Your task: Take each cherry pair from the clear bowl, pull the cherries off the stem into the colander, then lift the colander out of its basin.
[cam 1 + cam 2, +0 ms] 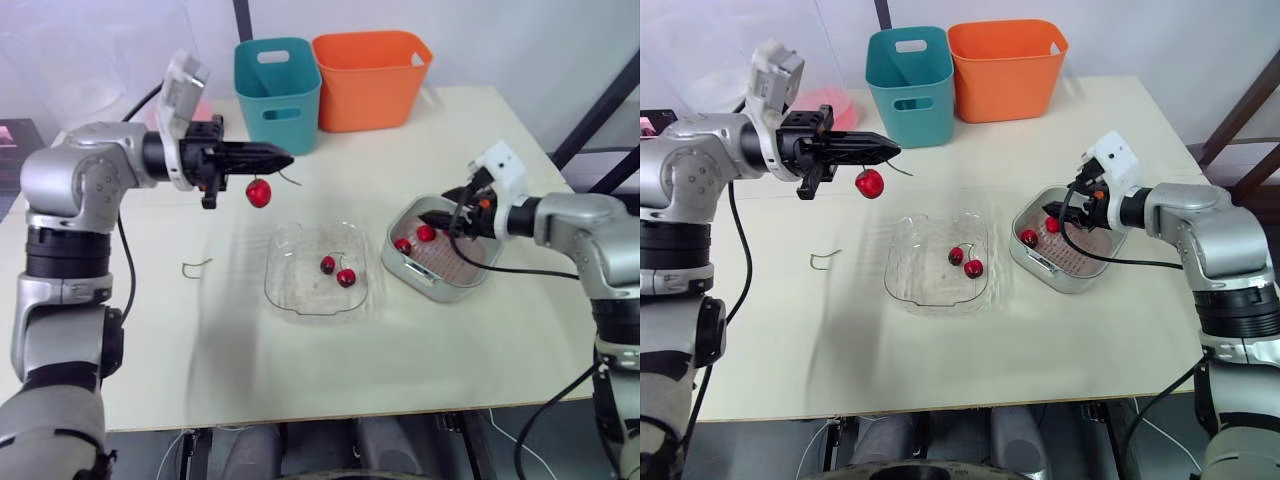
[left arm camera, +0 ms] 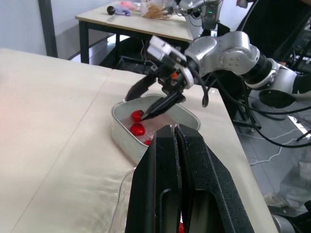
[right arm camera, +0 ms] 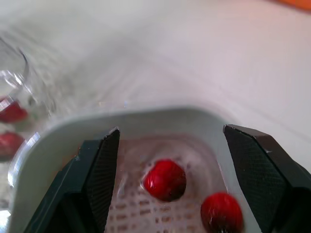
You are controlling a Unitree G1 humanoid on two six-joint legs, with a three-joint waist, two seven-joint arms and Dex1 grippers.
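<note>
Step in hand: stripping one pair. The left gripper is clamped tight on a stem from which one hanging cherry dangles. It is held up off the table, behind the left corner of the clear bowl. The right gripper has its fingers spread wide with nothing between them. It sits low over the colander in its basin, just right of the clear bowl. Three loose cherries lie in the colander beneath it. Judgement: one fruit of this pair is off, and the other has yet to be pulled.

Next move, as judged: bring the right gripper across the clear bowl to the hanging cherry. The right gripper should then close on the fruit and pull against the stem so that it drops inside, not onto the table. One cherry pair lies in the clear bowl, so lifting the colander is not yet due. A bare stem lies on the table left of the clear bowl.

Pose: left arm raised, forearm level, fingers pointing across above the clear bowl's far edge. The right forearm reaches in from the right of the clear bowl, fingers angled down into the colander
</note>
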